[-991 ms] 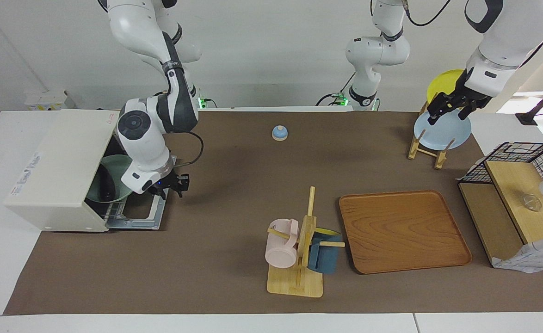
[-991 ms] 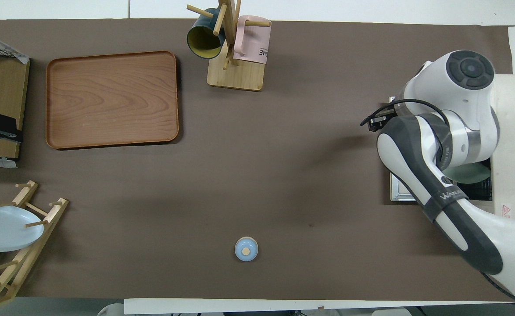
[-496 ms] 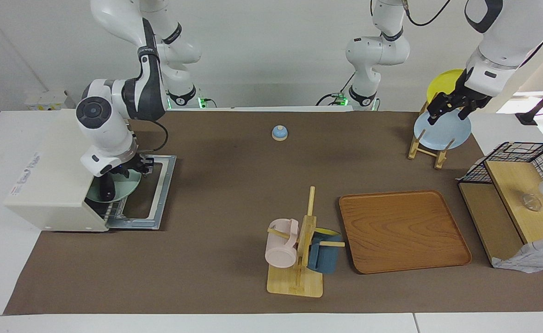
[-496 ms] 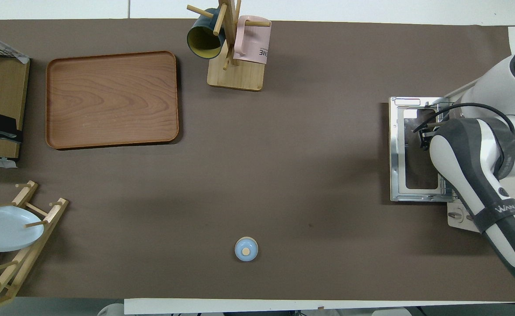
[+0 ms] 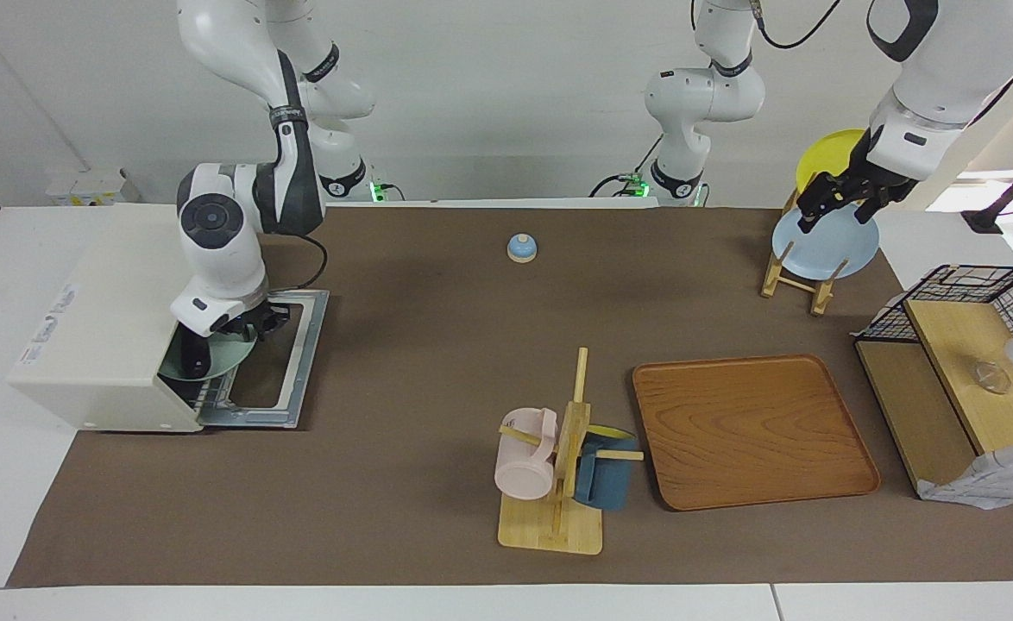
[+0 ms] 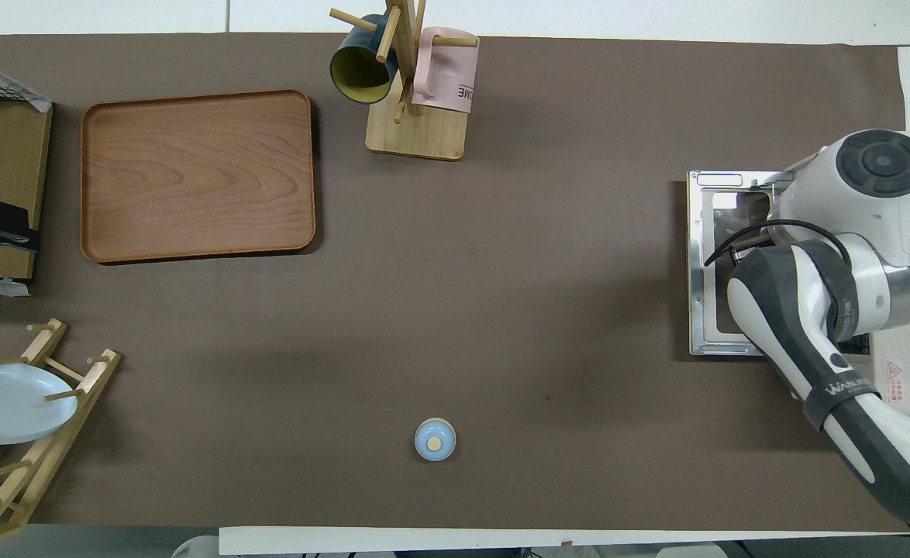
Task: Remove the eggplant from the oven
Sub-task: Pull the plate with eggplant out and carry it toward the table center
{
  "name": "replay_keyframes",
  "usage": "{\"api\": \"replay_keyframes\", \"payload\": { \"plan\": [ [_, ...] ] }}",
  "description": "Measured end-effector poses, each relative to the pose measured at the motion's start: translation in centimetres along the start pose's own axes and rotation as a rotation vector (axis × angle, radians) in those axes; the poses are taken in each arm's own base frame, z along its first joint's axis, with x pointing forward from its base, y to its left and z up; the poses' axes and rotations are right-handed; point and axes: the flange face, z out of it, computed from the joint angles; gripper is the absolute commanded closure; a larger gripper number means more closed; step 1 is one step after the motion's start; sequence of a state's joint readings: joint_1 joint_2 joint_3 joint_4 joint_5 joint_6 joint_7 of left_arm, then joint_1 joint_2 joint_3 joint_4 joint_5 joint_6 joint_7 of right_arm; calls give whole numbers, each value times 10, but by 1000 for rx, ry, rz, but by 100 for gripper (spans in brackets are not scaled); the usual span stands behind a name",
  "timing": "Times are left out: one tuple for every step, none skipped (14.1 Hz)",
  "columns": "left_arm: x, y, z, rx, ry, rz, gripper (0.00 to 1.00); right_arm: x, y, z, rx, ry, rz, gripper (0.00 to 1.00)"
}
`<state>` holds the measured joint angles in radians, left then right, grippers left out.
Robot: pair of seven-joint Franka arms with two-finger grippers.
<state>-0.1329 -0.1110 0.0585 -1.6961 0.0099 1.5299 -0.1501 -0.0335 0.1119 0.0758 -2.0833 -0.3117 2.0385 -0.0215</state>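
Since half a second ago, my right gripper (image 5: 243, 329) shifted beside the slim dark-purple eggplant (image 5: 199, 355) on its mint-green plate (image 5: 226, 358) in the cream-white toaster oven (image 5: 101, 323) at the worktop's right-arm edge; I cannot tell its finger state. I should close on the plate's rim, then carry the plate out of the oven. Left gripper (image 5: 827, 205), open, waits over the pale-blue plate (image 5: 830, 250).

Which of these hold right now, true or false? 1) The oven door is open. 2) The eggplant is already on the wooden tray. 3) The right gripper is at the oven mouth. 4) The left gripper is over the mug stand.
1) The oven door is open. True: it lies flat on the table.
2) The eggplant is on the wooden tray. False: it lies on a green plate in the oven mouth.
3) The right gripper is at the oven mouth. True, just over the plate.
4) The left gripper is over the mug stand. False: it waits over the plate rack.
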Motion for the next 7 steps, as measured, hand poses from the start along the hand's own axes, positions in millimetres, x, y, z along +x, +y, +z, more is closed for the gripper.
{"api": "replay_keyframes", "payload": {
  "plan": [
    [0, 0, 0, 0, 0, 0, 0, 4, -18, -12, -12, -6, -12, 100],
    [0, 0, 0, 0, 0, 0, 0, 10, -45, -28, -27, -18, -12, 100],
    [0, 0, 0, 0, 0, 0, 0, 18, -81, -47, -47, -28, 2, 100],
    [0, 0, 0, 0, 0, 0, 0, 27, -129, -69, -70, -30, 26, 100],
    [0, 0, 0, 0, 0, 0, 0, 35, -183, -89, -95, -25, 50, 100],
    [0, 0, 0, 0, 0, 0, 0, 41, -246, -104, -118, -17, 66, 100],
    [0, 0, 0, 0, 0, 0, 0, 44, -304, -112, -125, -13, 76, 100]
  ]
}}
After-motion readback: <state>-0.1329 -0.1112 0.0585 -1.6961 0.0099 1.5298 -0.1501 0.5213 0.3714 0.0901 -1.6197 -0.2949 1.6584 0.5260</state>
